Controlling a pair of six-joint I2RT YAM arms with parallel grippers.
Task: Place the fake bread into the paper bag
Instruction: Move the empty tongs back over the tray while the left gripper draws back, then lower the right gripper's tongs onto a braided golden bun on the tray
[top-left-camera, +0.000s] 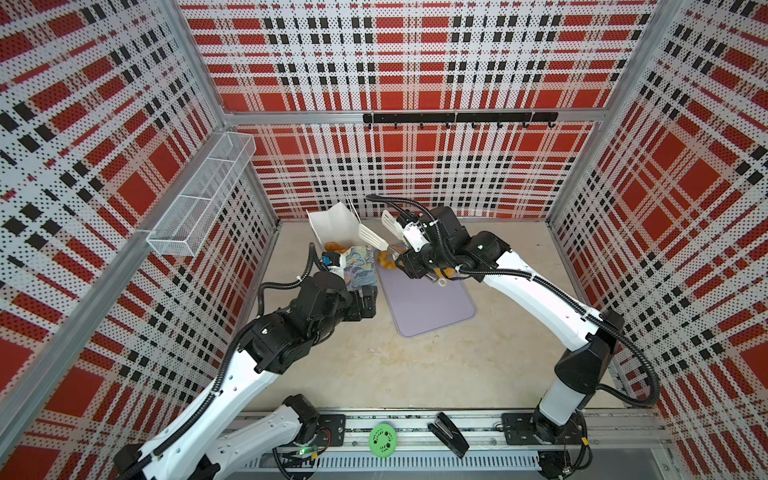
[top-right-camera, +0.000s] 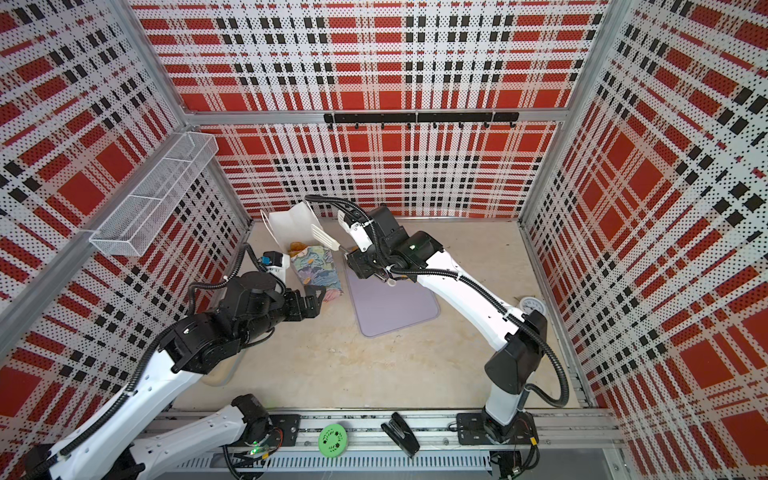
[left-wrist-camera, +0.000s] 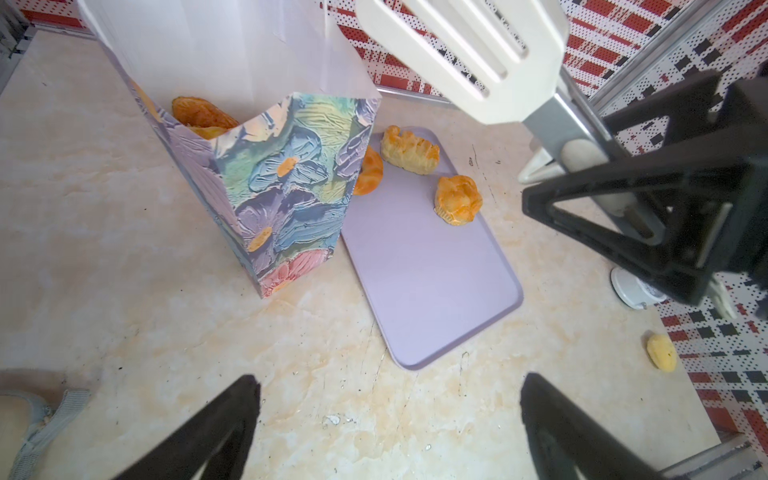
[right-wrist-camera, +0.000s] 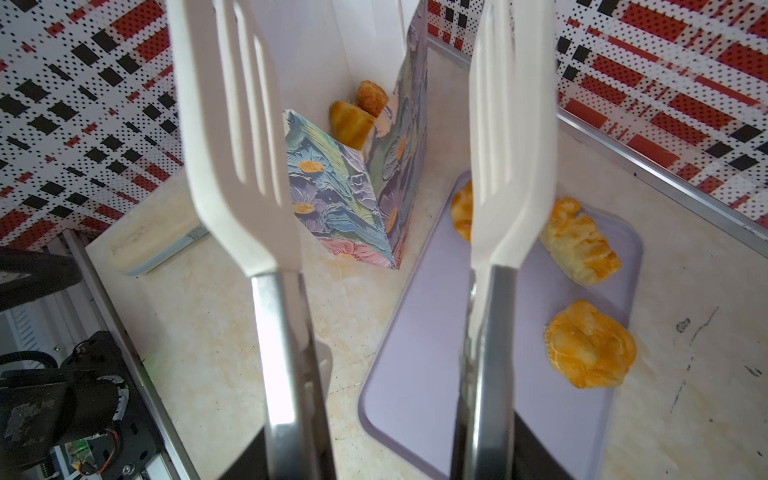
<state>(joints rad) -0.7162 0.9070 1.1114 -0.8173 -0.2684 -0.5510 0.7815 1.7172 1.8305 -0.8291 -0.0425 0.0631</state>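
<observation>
Tongs (right-wrist-camera: 241, 174), perhaps above the paper bag (right-wrist-camera: 332, 195)

walls (top-left-camera: 415, 62): red-black plaid pegboard | floor (top-left-camera: 415, 365): beige marble | hook rail (top-left-camera: 459, 118): black

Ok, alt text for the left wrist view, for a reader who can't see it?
A flowered paper bag stands open on a table with pastries showing inside, beside a lilac tray holding three more pastries, one half hidden behind the bag. White tongs hang overhead, and the left gripper is open nearest the camera.
</observation>
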